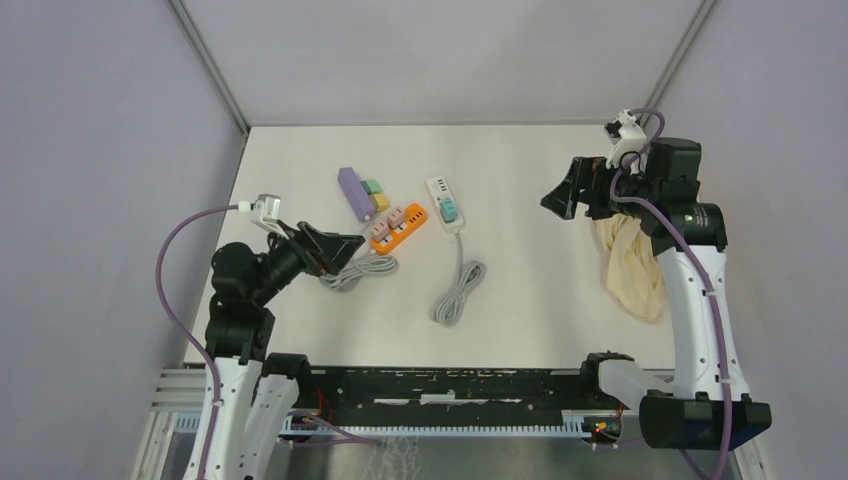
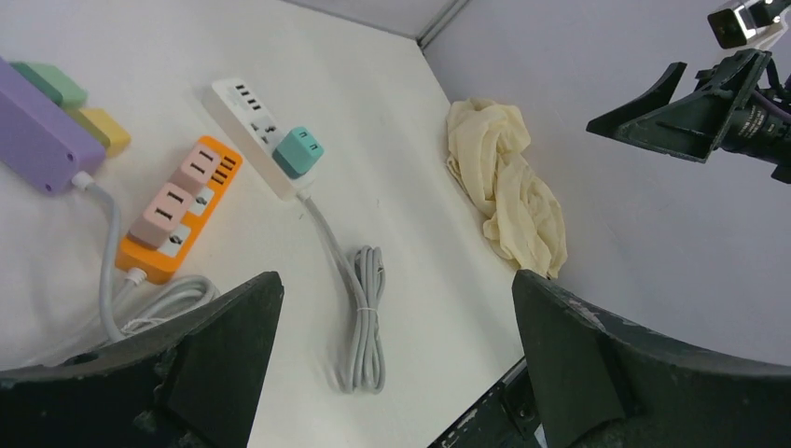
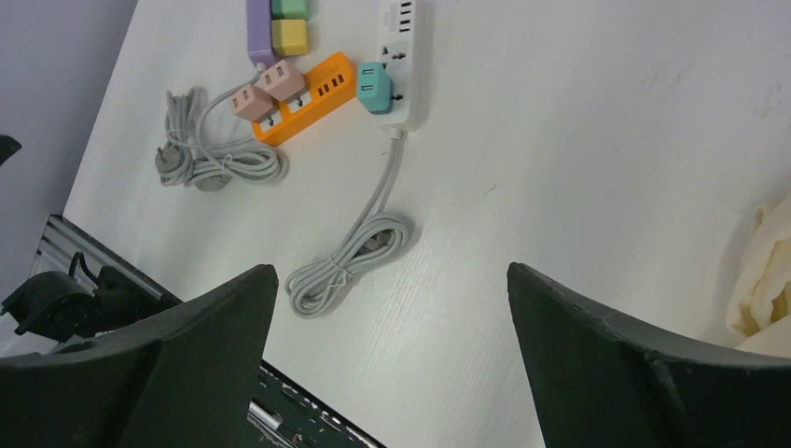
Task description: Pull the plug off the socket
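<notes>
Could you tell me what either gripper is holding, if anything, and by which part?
Nothing is held: the left gripper and the right gripper both hang open, empty.

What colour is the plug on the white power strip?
Teal; the plug shows best in the left wrist view.

White table, purple strip, orange strip, white strip, coiled grey cords, cream cloth at right edge.

Purple strip cut by left edge of left wrist view; cloth cut by right edge of right wrist view.
</notes>
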Controlling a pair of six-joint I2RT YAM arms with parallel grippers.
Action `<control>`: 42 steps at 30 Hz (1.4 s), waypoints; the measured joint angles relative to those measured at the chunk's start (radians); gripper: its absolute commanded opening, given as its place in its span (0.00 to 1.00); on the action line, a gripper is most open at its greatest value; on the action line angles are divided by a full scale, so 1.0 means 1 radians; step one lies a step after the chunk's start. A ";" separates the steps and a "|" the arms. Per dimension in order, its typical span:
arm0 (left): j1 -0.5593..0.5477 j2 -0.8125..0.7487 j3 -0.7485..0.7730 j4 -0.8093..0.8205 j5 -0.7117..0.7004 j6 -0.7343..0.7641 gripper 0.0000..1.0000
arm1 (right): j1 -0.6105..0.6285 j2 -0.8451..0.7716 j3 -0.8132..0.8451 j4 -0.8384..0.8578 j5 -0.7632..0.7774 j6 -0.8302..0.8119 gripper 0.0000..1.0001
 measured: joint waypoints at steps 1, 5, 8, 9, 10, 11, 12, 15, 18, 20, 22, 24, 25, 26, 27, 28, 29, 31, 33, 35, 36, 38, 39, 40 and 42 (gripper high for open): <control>-0.004 -0.009 -0.031 0.019 0.000 -0.009 0.99 | -0.011 0.000 -0.023 0.009 0.005 0.007 1.00; -0.016 -0.048 -0.158 0.085 0.002 -0.071 0.99 | -0.048 0.000 -0.105 0.048 0.020 0.025 1.00; -0.024 -0.068 -0.224 0.127 0.003 -0.100 0.99 | -0.067 0.000 -0.145 0.084 0.012 0.026 1.00; -0.026 -0.071 -0.238 0.136 0.003 -0.101 0.99 | -0.069 0.000 -0.157 0.096 0.002 0.019 1.00; -0.027 -0.071 -0.243 0.141 0.003 -0.101 0.99 | -0.072 0.000 -0.169 0.109 -0.013 0.005 1.00; -0.029 -0.069 -0.243 0.145 0.003 -0.100 0.99 | -0.070 0.000 -0.176 0.116 -0.026 -0.012 1.00; -0.031 -0.068 -0.241 0.148 0.002 -0.095 0.99 | -0.061 0.002 -0.180 0.120 -0.032 -0.034 1.00; -0.033 -0.045 -0.219 0.140 -0.005 -0.063 0.99 | -0.004 0.019 -0.181 0.126 -0.034 -0.121 1.00; -0.035 0.005 -0.184 0.143 -0.023 -0.020 0.99 | 0.090 0.058 -0.181 0.128 -0.034 -0.231 1.00; -0.036 0.045 -0.164 0.156 -0.025 0.010 0.99 | 0.155 0.091 -0.181 0.141 -0.026 -0.291 1.00; -0.037 0.099 -0.151 0.188 -0.025 0.036 0.99 | 0.222 0.138 -0.177 0.157 -0.014 -0.343 1.00; -0.037 0.152 -0.146 0.224 -0.025 0.055 0.99 | 0.284 0.198 -0.154 0.161 0.012 -0.378 1.00; -0.037 0.183 -0.142 0.241 -0.024 0.067 0.99 | 0.322 0.242 -0.131 0.166 0.031 -0.392 1.00; -0.037 0.204 -0.138 0.254 -0.025 0.075 0.99 | 0.346 0.274 -0.114 0.169 0.043 -0.399 1.00; -0.037 0.239 -0.131 0.274 -0.025 0.092 0.99 | 0.378 0.312 -0.090 0.172 0.063 -0.404 1.00; -0.037 0.269 -0.125 0.285 -0.025 0.106 0.99 | 0.414 0.357 -0.063 0.181 0.088 -0.407 1.00; -0.037 0.290 -0.122 0.294 -0.025 0.119 0.99 | 0.439 0.389 -0.046 0.191 0.105 -0.407 1.00; -0.037 0.325 -0.120 0.311 -0.026 0.142 0.99 | 0.494 0.443 -0.020 0.211 0.154 -0.404 1.00; -0.037 0.345 -0.120 0.319 -0.031 0.159 0.99 | 0.535 0.478 -0.009 0.224 0.203 -0.396 1.00; -0.037 0.349 -0.120 0.328 -0.036 0.171 0.99 | 0.565 0.499 0.000 0.236 0.249 -0.376 1.00; -0.037 0.347 -0.121 0.332 -0.042 0.174 0.99 | 0.576 0.509 0.004 0.244 0.274 -0.360 1.00; -0.037 0.337 -0.121 0.342 -0.050 0.179 0.99 | 0.589 0.531 0.021 0.254 0.327 -0.323 1.00; -0.037 0.331 -0.121 0.348 -0.051 0.180 0.99 | 0.591 0.542 0.032 0.261 0.352 -0.303 1.00; -0.037 0.325 -0.121 0.351 -0.053 0.182 0.99 | 0.591 0.550 0.039 0.269 0.372 -0.288 1.00; -0.037 0.308 -0.121 0.354 -0.054 0.183 0.99 | 0.591 0.565 0.043 0.289 0.411 -0.254 1.00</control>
